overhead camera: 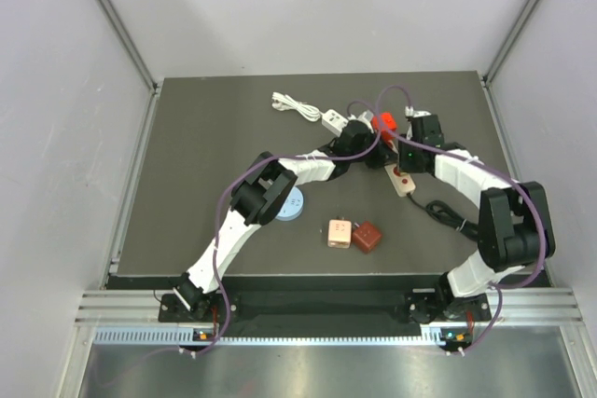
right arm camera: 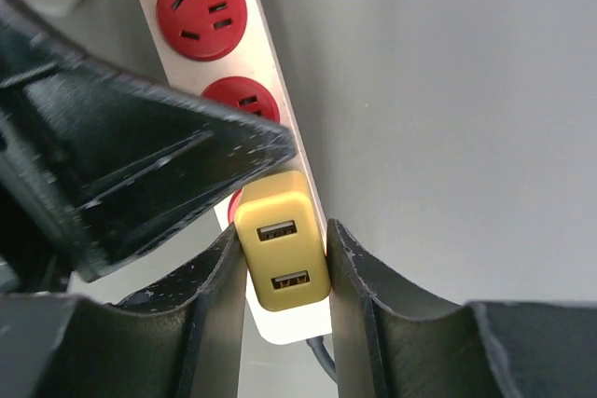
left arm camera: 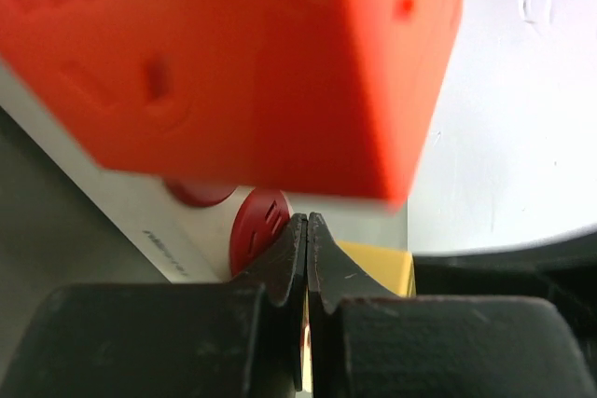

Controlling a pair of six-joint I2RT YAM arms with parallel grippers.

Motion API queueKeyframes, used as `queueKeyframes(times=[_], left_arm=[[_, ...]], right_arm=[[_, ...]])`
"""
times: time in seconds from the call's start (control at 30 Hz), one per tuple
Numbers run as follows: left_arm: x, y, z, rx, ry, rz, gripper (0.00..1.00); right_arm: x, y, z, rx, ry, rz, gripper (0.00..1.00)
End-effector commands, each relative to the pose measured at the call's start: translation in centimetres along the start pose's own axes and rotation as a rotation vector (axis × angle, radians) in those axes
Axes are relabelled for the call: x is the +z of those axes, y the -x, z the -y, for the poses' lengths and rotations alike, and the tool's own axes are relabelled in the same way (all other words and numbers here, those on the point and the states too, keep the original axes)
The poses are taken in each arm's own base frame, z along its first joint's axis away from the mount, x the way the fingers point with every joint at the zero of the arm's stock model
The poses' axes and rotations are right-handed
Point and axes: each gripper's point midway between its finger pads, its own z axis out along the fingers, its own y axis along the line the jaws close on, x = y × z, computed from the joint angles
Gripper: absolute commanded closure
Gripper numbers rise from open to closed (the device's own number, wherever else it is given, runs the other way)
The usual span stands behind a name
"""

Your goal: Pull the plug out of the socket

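**R gripper on yellow plug, L gripper shut at the strip**

My right gripper (right arm camera: 283, 230) is pinching the yellow plug (right arm camera: 280, 258). One finger sits on each side of it, pads against its sides. The plug has 2 USB ports facing the wrist cam. It's seated in the near end of the white power strip (right arm camera: 277, 325), flat on it and not tilted or lifted.

My left gripper (left arm camera: 307, 226) has its fingers pressed together w/ nothing between them. The tips point down at the strip, at a red socket (left arm camera: 259, 226) just beside the yellow plug. Can't tell if they press on it or only touch. In the right wrist view that gripper crosses in from the left, its tip right at the plug's far edge.

An orange plug (left arm camera: 252, 62) sits further along the same strip, big and blurred in the left cam. There are 2 free red sockets between it and the yellow one.

In the top view the strip lies at far right of the table (overhead camera: 205, 165), w/ both arms meeting over it. A black cord (overhead camera: 446, 213) runs off its near end. A white charger (overhead camera: 332, 120) w/ coiled cable is just left of the grippers. A blue disc (overhead camera: 291, 204), a pink cube (overhead camera: 339, 233) and a dark red cube (overhead camera: 367, 238) sit nearer the bases, the cubes touching each other.
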Motion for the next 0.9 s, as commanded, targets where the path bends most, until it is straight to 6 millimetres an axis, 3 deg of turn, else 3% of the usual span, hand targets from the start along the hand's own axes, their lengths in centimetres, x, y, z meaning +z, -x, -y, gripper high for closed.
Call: queueKeyframes(times=[0.0,0.17,0.3,0.53,0.67,0.7,0.77,0.8,0.87], left_arm=[[-1.8,-9.3,-13.5,-0.07,0.388,-0.235,1.0],[-1.4,-9.4,-13.4,-0.071,0.387,-0.232,1.0],[-1.6,-9.6,-13.9,-0.066,0.421,-0.242,1.0],[-1.8,-10.0,-14.6,-0.061,0.45,-0.255,1.0],[-1.7,-9.9,-14.6,-0.061,0.454,-0.251,1.0],[-1.6,-9.9,-14.6,-0.061,0.454,-0.251,1.0],[-1.5,-10.0,-14.6,-0.063,0.454,-0.253,1.0],[-1.4,-9.8,-14.4,-0.058,0.45,-0.25,1.0],[-1.4,-9.9,-14.5,-0.057,0.458,-0.253,1.0]], right_arm=[[-3.8,5.5,2.8,-0.078,-0.258,0.21,1.0],[-4.8,6.0,4.2,-0.1,-0.369,0.236,1.0],[-4.5,6.0,1.1,0.057,-0.07,0.223,1.0],[-5.5,7.8,2.0,0.245,0.103,0.219,1.0],[-7.1,9.6,1.1,0.173,0.099,0.304,1.0],[-7.7,10.0,1.6,0.134,0.041,0.336,1.0],[-7.9,10.0,0.9,0.084,0.011,0.347,1.0],[-7.9,9.8,1.6,0.054,-0.057,0.357,1.0],[-8.1,9.7,0.5,-0.015,-0.089,0.388,1.0]])
